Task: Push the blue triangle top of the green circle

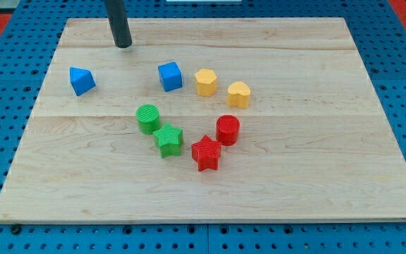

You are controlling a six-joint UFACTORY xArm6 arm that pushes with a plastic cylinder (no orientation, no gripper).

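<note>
Starting at the left, the blue triangle sits alone near the worktop's left edge, well apart from the green circle, which lies to its right and nearer. I carry no fingers at all, only a rod, so nothing is grasped or released. My tip stands at the far side, to the right of the triangle and farther back, touching nothing.

I judge the trouble lies in my side of approach: from where I stand, a push would drive the triangle leftward or nearward, off course. I'd want to get round to its left first. A sloped face may also let it twist and slip off my tip.

Further right, the green star touches the circle, and the blue cube sits just beyond the goal spot; overshooting would knock it into the yellow blocks.
</note>
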